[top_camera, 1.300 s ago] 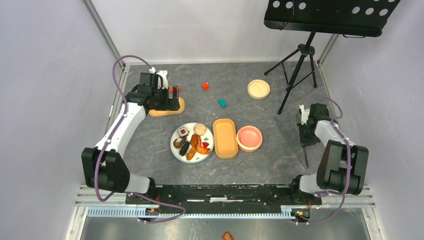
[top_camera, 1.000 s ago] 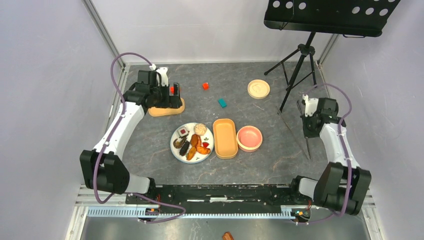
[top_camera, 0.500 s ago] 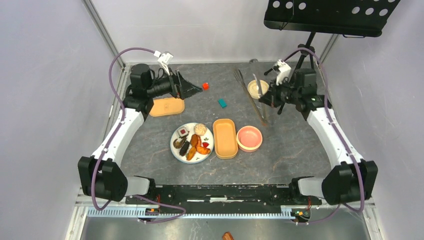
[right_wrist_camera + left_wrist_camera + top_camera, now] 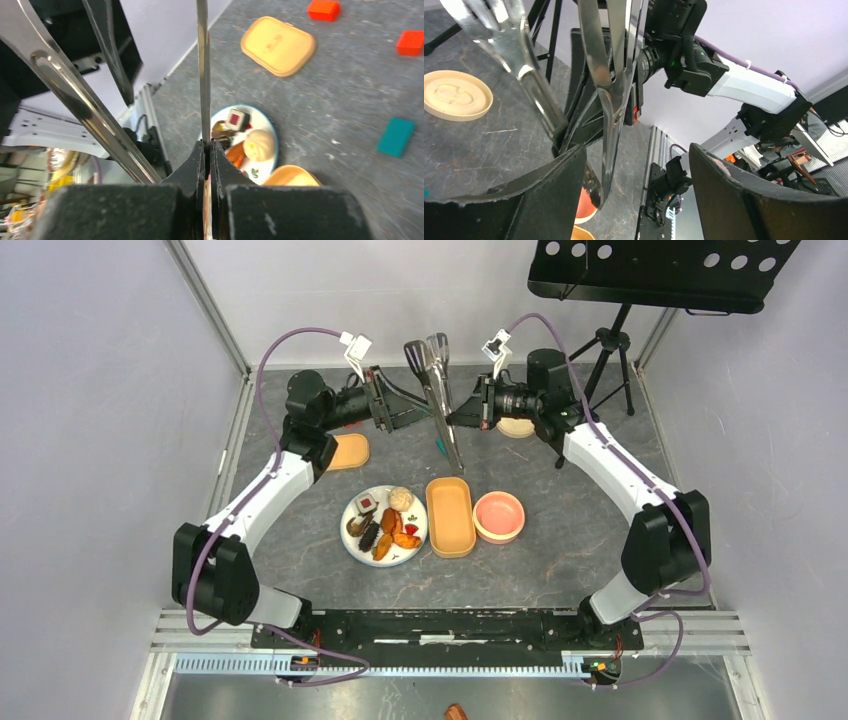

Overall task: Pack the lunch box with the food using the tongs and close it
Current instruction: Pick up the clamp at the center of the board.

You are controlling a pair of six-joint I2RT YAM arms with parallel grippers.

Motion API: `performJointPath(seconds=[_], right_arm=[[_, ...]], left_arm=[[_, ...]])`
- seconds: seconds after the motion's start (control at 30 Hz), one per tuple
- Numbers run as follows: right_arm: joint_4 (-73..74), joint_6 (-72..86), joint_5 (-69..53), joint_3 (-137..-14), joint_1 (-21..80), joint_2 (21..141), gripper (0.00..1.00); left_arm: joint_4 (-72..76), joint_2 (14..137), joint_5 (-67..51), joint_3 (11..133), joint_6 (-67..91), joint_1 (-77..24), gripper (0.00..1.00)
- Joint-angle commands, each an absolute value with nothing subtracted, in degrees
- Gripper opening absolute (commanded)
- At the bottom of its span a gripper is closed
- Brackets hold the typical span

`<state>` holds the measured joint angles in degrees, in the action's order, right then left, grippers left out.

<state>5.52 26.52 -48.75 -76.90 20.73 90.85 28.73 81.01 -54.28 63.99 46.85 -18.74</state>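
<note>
The right fingers (image 4: 192, 172) are clamped shut on one arm of the tongs (image 4: 437, 390), holding them tilted in the air over the back of the tabletop (image 4: 560, 540). The left fingers (image 4: 549, 200) are spread wide, one on each side of the tongs; contact cannot be told. The food (image 4: 388, 525) lies on the plate (image 4: 352, 538), just beside the open lunch box (image 4: 450, 517); its lid (image 4: 347, 451) lies apart, by the left arm.
</note>
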Motion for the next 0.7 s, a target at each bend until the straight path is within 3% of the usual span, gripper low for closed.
performJointPath(seconds=[0.0,0.17,0.37,0.47,0.53,0.6,0.67], right_arm=[[-7.22,37.53,-54.18,-79.50,22.30,92.06,0.00],[-10.55,40.84,-55.66,-79.14,23.19,93.05,0.00],[-13.55,44.09,-56.64,-78.11,23.89,93.37,0.01],[-13.89,44.74,-56.95,-77.79,24.16,93.31,0.07],[-14.19,45.00,-56.95,-77.76,24.11,93.24,0.19],[-14.11,44.91,-57.02,-78.25,23.98,93.33,0.43],[-13.99,44.57,-57.13,-78.87,23.58,93.33,0.57]], left_arm=[[34.47,82.29,-53.82,66.02,51.09,-20.06,0.78],[36.24,82.89,-52.19,66.25,53.89,-20.16,0.65],[38.35,83.56,-51.16,65.32,55.79,-20.13,0.31],[40.44,83.78,-51.21,65.21,57.29,-20.08,0.13],[41.17,83.83,-51.17,65.21,57.56,-20.06,0.02],[42.21,83.73,-50.74,64.98,58.27,-19.63,0.02],[43.01,83.64,-49.72,64.78,59.23,-18.58,0.02]])
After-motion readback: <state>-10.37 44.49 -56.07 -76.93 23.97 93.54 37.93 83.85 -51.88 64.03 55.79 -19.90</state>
